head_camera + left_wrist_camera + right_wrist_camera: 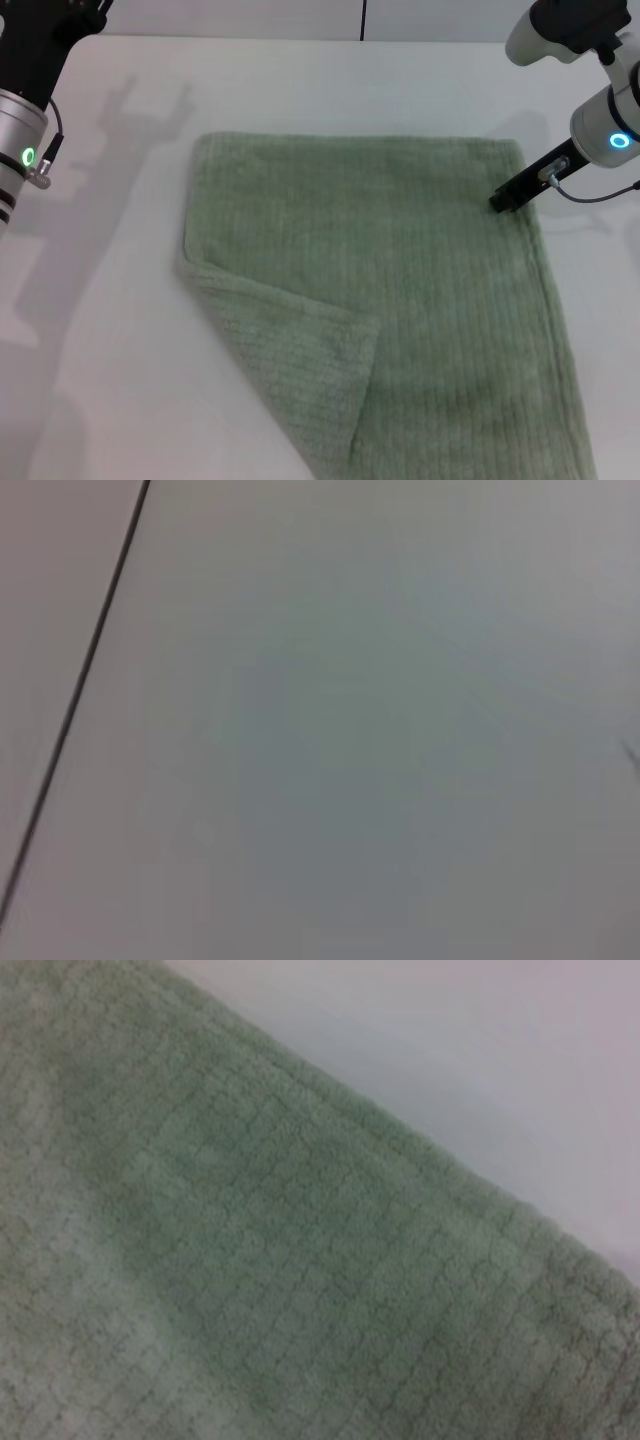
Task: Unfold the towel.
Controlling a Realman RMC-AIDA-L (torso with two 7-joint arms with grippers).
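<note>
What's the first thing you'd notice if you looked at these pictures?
A big green towel is spread over the middle of the white table, with its near left corner folded over on top of itself. The right end effector sits by the towel's far right corner, while the left arm waits off to the left of the towel.

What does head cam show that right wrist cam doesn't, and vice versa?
Head view only: the whole layout, with the towel's near-left corner folded over onto itself, the left arm off to the far left away from the cloth, and the right arm hanging by the towel's far-right corner. Right wrist view only: the towel's fine grid weave close up. Both: green towel with an edge against the white table.
</note>
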